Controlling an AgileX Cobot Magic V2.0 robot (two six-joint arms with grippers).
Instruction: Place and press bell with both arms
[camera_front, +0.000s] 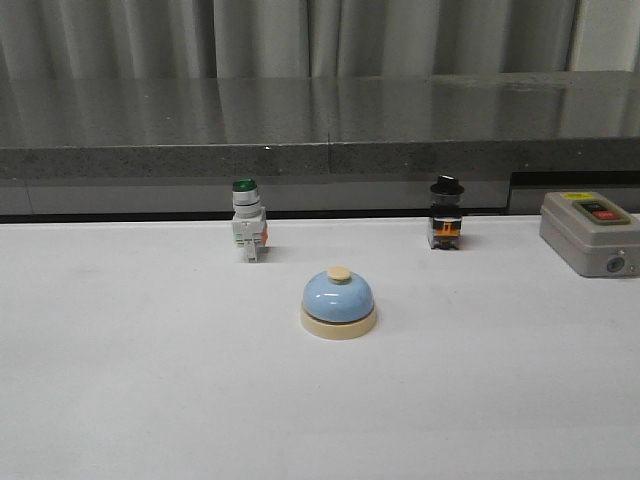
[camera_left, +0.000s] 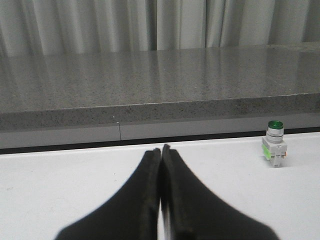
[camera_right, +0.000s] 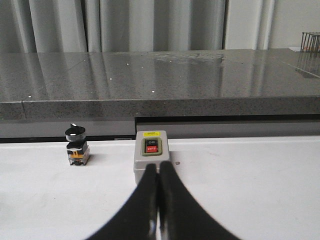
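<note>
One bell (camera_front: 339, 303) sits upright near the middle of the white tabletop (camera_front: 130, 380), and we touch nothing. Our left gripper (camera_left: 161, 150) has its jaws clenched on nothing, as does our right gripper (camera_right: 158, 165). Toward the far edge stand a green-capped switch (camera_front: 247, 220), a black-knobbed switch (camera_front: 446, 213) and a grey on/off box (camera_front: 591, 232)
</note>
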